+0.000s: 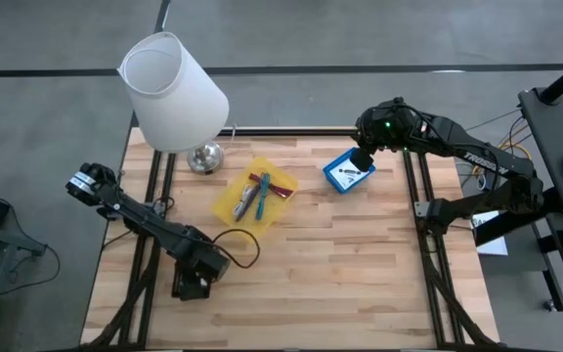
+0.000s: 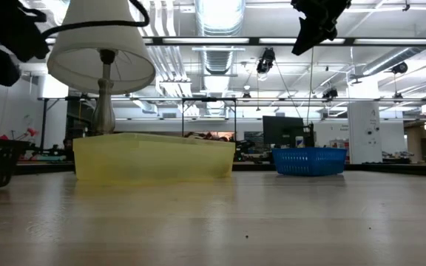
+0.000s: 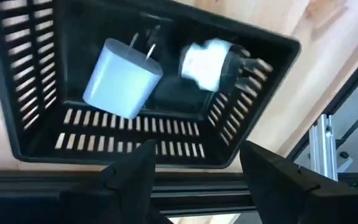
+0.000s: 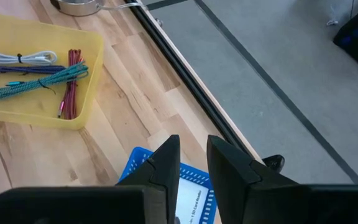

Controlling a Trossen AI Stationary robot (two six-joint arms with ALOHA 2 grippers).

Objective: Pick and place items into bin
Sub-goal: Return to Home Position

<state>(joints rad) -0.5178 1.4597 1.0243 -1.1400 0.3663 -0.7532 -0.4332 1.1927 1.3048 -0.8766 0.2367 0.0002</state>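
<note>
A yellow tray [image 1: 252, 196] [image 4: 36, 74] [image 2: 154, 157] lies mid-table and holds bundled cables: a teal one [image 4: 39, 82], a red one [image 4: 72, 87], a purple one [image 4: 17, 68] and a white one [image 4: 20, 57]. A blue bin [image 1: 348, 173] [image 2: 309, 160] [image 4: 135, 165] holds a white printed packet [image 4: 188, 196]. My right gripper [image 4: 193, 163] [image 1: 362, 156] hovers above that bin, slightly open and empty. My left gripper [image 3: 197, 168] [image 1: 192, 282] hangs open over a black slotted basket [image 3: 36, 134] that holds a white plug charger [image 3: 120, 78] and a white-and-black adapter [image 3: 210, 62].
A white lamp [image 1: 174, 93] [image 2: 102, 52] stands on its metal base [image 1: 205, 156] at the far left, close to the tray. A black cord [image 1: 242, 240] loops above the wood from the left arm. Bare wood [image 1: 360, 264] fills the near right of the table.
</note>
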